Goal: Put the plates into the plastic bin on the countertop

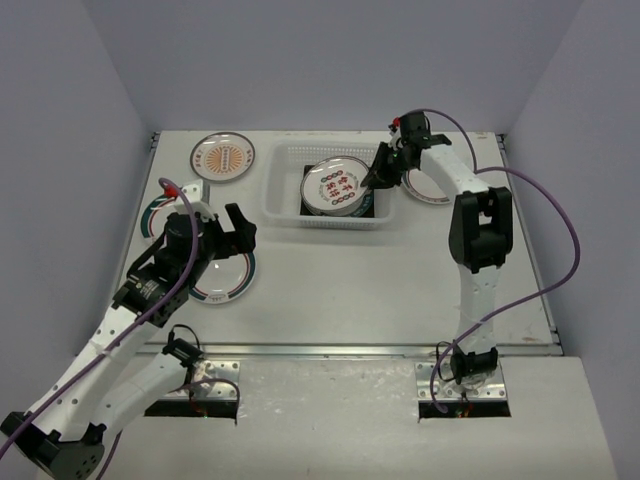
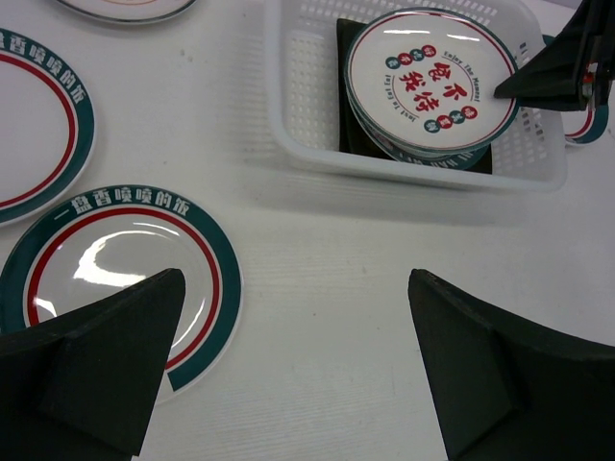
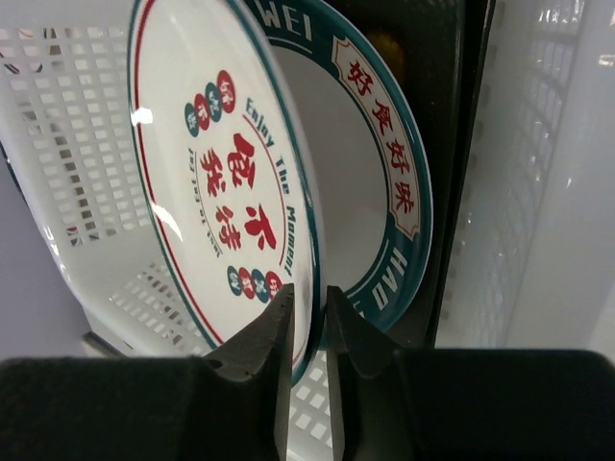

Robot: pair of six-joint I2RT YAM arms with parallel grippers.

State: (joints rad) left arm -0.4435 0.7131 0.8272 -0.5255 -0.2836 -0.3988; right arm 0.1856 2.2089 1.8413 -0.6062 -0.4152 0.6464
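Right gripper [image 3: 307,298] pinches top plate [image 3: 221,211] by its rim inside bin [image 1: 277,200] near far edge; left gripper [image 2: 293,280] gapes. It looks stiff, slick, breakable: hold the rim.

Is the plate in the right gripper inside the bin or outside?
Inside: the plate is within the bin walls, right gripper pinching its rim.

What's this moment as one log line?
right end effector: shut on printed round plate in plastic bin | left end effector: open near teal-ringed plate
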